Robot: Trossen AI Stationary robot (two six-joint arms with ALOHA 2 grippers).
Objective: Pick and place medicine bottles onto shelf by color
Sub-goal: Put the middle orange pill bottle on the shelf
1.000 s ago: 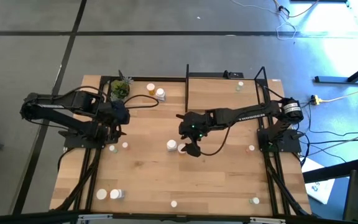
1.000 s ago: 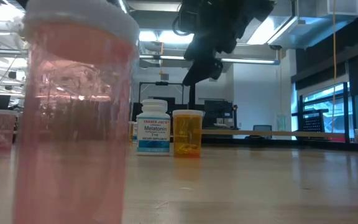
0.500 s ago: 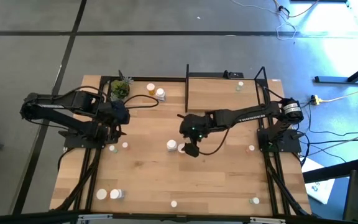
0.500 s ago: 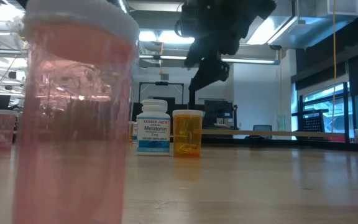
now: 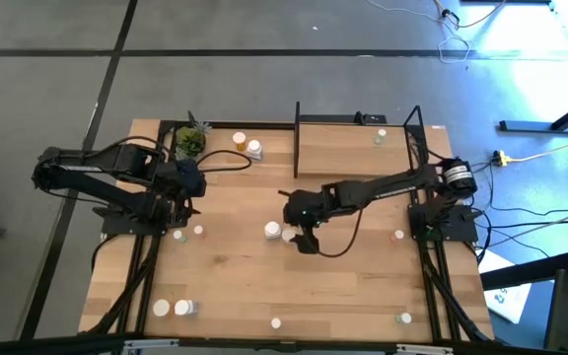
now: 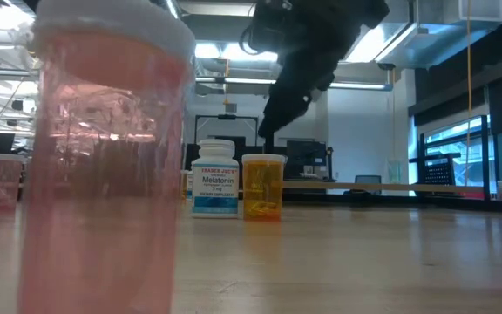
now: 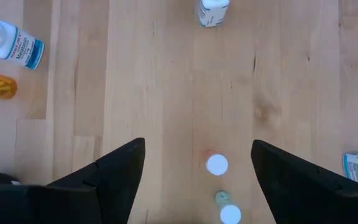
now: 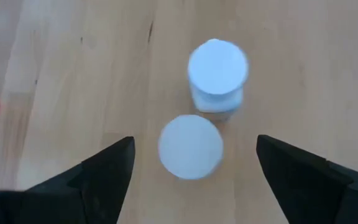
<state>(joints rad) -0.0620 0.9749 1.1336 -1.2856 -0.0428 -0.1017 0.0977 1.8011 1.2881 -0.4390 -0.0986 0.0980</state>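
A white-labelled bottle [image 5: 272,231] and an orange bottle [image 5: 287,237] stand side by side at the table's middle; the low view shows them upright, the white bottle [image 6: 214,179] and the orange bottle [image 6: 262,187]. My right gripper [image 5: 304,241] hangs open just above them. In the right wrist view its fingers stand either side of the nearer white cap [image 8: 191,146], with the white bottle [image 8: 217,68] beyond. My left gripper [image 5: 187,207] waits open at the table's left. The shelf [image 5: 353,153] stands at the far edge with one bottle [image 5: 381,136] on it.
Two small bottles [image 5: 178,235] stand just ahead of my left gripper. More bottles stand near the plant [image 5: 191,141], along the near edge [image 5: 174,308] and at the right [image 5: 398,235]. A pink bottle [image 6: 103,166] stands right in front of the low camera.
My right gripper has come down a little toward the white and orange bottles and has turned somewhat above them, staying open. The bottles have not moved.
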